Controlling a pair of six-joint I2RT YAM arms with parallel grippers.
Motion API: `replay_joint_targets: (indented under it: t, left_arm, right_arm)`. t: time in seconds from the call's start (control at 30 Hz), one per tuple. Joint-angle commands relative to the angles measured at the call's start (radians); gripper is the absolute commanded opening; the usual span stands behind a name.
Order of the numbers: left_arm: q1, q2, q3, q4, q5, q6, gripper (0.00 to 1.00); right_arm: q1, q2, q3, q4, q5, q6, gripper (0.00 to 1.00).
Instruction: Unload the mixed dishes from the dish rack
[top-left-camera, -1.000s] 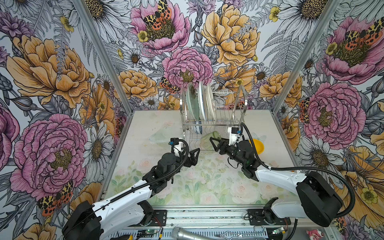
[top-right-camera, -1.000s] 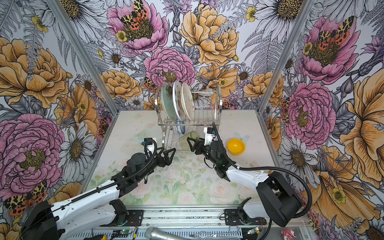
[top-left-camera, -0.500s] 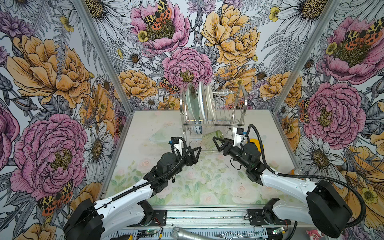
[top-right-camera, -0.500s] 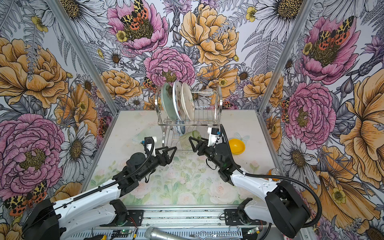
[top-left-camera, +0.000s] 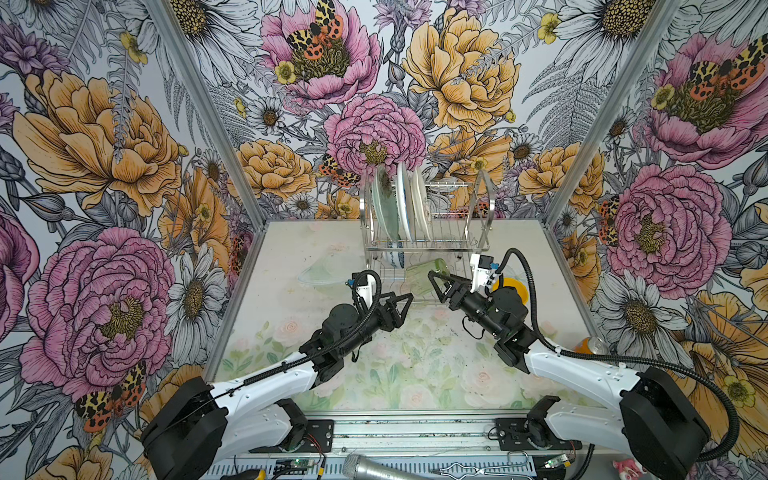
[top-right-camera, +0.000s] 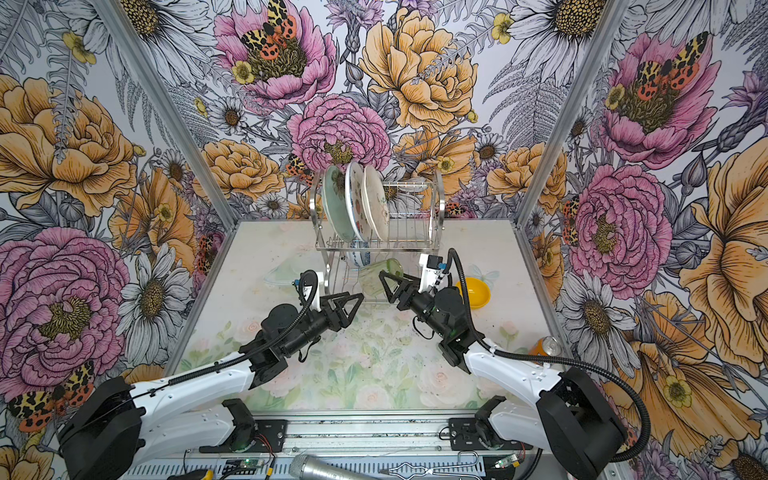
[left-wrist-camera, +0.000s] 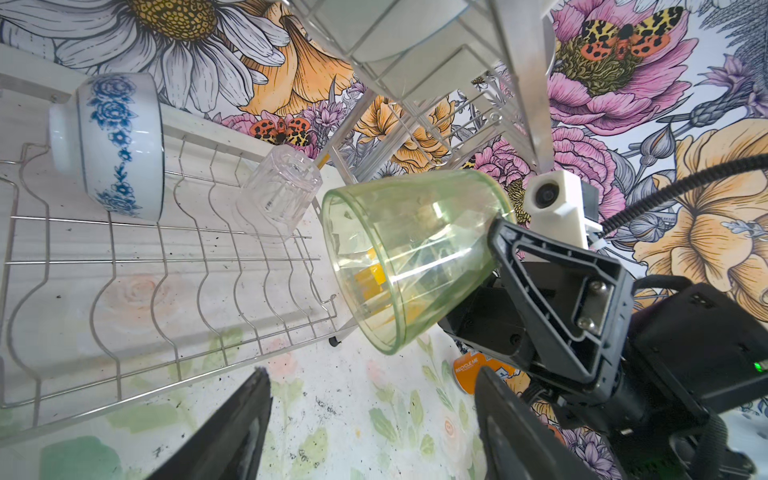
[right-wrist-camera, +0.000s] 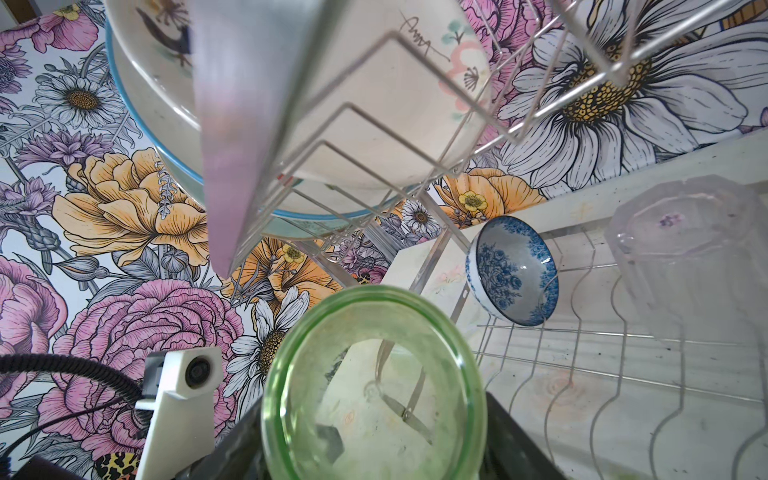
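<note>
The chrome dish rack (top-left-camera: 478, 216) stands at the back of the table. Its upper tier holds a pale green plate (top-left-camera: 384, 205), a white plate (top-left-camera: 404, 203) and a cream plate (top-left-camera: 419, 203) (right-wrist-camera: 374, 104) on edge. On the lower tier are the blue-and-white bowl (left-wrist-camera: 112, 145) (right-wrist-camera: 513, 270) and the clear tumbler (left-wrist-camera: 282, 193) (right-wrist-camera: 685, 257). My right gripper (top-left-camera: 436, 282) (top-right-camera: 386, 282) is shut on the green tumbler (top-left-camera: 426, 276) (left-wrist-camera: 411, 257) (right-wrist-camera: 374, 386), held on its side at the rack's front edge. Just left of it my left gripper (top-left-camera: 405, 305) (left-wrist-camera: 374, 415) is open and holds nothing. The yellow bowl (top-left-camera: 513, 289) sits on the table.
An orange soda can (top-left-camera: 590, 345) (top-right-camera: 546, 347) stands near the table's right edge. A translucent pale green dish (top-left-camera: 324, 272) lies on the table left of the rack. Flowered walls close in three sides.
My left gripper has moved right, toward the green tumbler, and its jaws have narrowed a little. The right arm has risen slightly with the tumbler in its grip.
</note>
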Motion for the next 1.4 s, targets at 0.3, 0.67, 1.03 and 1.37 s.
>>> replay_joint_targets:
  t: [0.3,0.67,1.03,1.37]
  left_arm:
    - [-0.018,0.044,0.018,0.180,0.048,-0.003,0.76]
    - [-0.025,0.064,0.021,0.242,0.085,-0.012,0.74]
    - [-0.026,0.119,0.031,0.353,0.140,-0.033,0.62]
    - [-0.026,0.110,0.029,0.363,0.151,-0.014,0.47]
  right_arm:
    - [0.006,0.020,0.032,0.074,-0.088,0.075,0.54]
    - [0.019,0.017,0.032,0.090,-0.104,0.100,0.54]
    - [0.032,0.034,0.045,0.107,-0.124,0.113,0.54]
    - [0.035,0.048,0.044,0.129,-0.143,0.136,0.54]
